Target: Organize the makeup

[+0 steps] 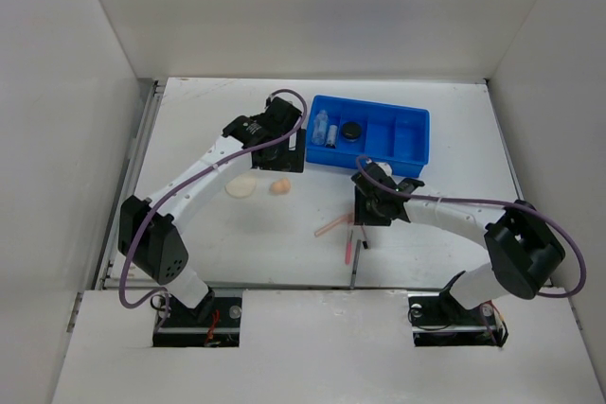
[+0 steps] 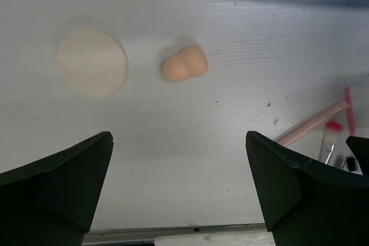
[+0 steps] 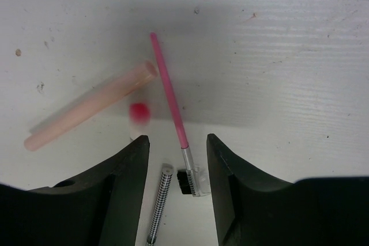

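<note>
A cream round puff (image 2: 92, 63) (image 1: 240, 186) and a peach egg sponge (image 2: 184, 65) (image 1: 280, 186) lie on the white table, ahead of my left gripper (image 2: 179, 136) (image 1: 284, 153). That gripper is wide open with nothing in it. My right gripper (image 3: 177, 139) (image 1: 365, 219) hangs low, jaws partly apart. The brush end of a thin pink pencil (image 3: 169, 93) (image 1: 349, 245) and a checked black pencil (image 3: 159, 203) lie on the table in the gap, neither visibly pinched. A peach tube (image 3: 92, 108) (image 1: 333, 226) and a blurred red-topped white item (image 3: 138, 113) lie by its left fingertip.
The blue divided tray (image 1: 409, 144) stands at the back right. It holds a clear tube (image 1: 321, 127), a dark-capped vial (image 1: 332, 133) and a round black jar (image 1: 351, 131). White walls enclose the table on three sides.
</note>
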Controlling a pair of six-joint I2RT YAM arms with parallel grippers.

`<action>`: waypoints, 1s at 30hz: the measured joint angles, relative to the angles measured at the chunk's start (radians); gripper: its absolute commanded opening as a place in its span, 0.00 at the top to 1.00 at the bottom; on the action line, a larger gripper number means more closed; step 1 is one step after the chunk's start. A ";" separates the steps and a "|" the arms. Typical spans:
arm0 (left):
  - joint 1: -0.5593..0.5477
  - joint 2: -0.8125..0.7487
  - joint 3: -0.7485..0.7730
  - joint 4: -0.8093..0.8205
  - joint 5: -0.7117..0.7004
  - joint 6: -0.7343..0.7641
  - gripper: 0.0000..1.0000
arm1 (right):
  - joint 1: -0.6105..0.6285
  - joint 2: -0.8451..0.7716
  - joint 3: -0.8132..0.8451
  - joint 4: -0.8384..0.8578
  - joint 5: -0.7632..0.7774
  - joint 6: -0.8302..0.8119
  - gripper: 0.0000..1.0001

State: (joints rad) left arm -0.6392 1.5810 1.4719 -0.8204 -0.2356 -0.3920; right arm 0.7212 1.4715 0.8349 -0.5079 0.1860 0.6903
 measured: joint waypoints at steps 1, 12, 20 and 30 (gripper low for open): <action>0.000 0.000 0.000 0.000 0.000 0.002 0.01 | 0.000 0.000 0.003 0.000 -0.002 -0.003 0.50; 0.000 0.008 0.000 -0.001 0.000 0.006 0.01 | 0.000 0.000 0.015 0.000 -0.003 -0.006 0.50; 0.000 0.008 0.000 -0.002 -0.001 0.006 0.01 | 0.000 0.016 0.035 0.001 -0.008 -0.024 0.50; 0.000 0.035 0.000 -0.010 -0.003 0.006 0.01 | 0.000 0.079 0.042 0.007 -0.020 -0.035 0.50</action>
State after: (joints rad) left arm -0.6392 1.6157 1.4719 -0.8299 -0.2390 -0.3855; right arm 0.7212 1.5505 0.8764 -0.5007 0.1661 0.6548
